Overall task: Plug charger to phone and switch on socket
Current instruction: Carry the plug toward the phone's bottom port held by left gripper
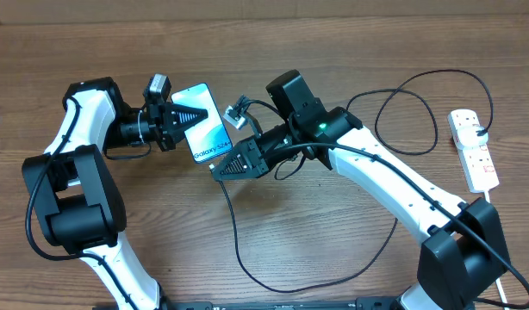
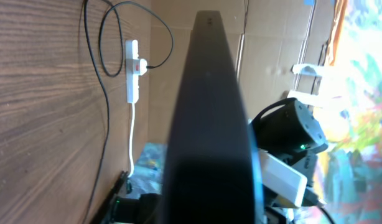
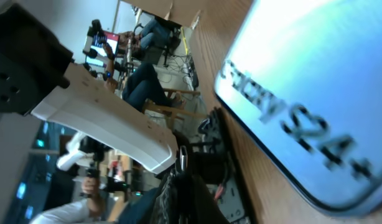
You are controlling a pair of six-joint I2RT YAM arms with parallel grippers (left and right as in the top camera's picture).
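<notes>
Phone (image 1: 206, 129) clamped in left tool (image 1: 187, 115), right tool (image 1: 223, 164) at its lower edge, grip unclear

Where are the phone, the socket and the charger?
phone (image 1: 208, 131): overhead view, on its blue screen.
socket (image 1: 476, 157): overhead view, on its white body.
charger (image 1: 237, 245): overhead view, on its thin black cable.
</notes>
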